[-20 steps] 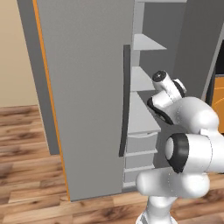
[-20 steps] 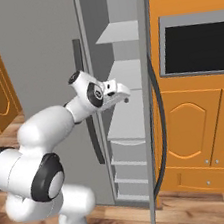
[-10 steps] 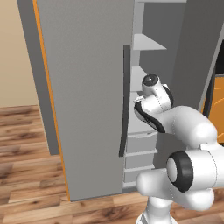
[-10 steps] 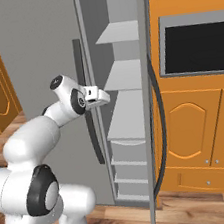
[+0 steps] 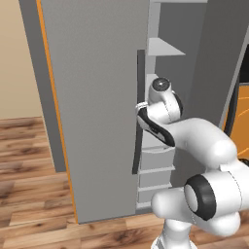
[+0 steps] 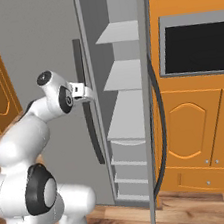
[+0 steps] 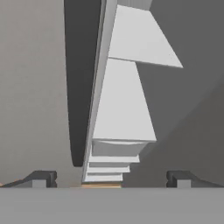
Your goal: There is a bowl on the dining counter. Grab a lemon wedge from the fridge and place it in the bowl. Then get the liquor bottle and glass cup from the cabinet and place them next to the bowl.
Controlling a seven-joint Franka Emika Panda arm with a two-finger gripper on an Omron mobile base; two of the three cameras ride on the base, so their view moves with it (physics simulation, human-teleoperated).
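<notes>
Left base view: grey fridge (image 5: pixel 97 97), one long dark handle (image 5: pixel 138 112), arm before its open edge. Right base view: three pale shelves (image 6: pixel 124 74), drawers beneath. Hand view: pincer (image 7: pixel 111 178) spread wide, holding nothing, facing the handle and shelves.

The fridge (image 6: pixel 127 96) is tall and grey and stands partly open. Its door (image 5: pixel 92 107) carries a long dark vertical handle (image 5: pixel 138 112) near the opening edge. Inside are pale flat shelves (image 6: pixel 125 74) stacked one above another, with drawers (image 6: pixel 129 164) below; no lemon wedge can be made out on them.
</notes>
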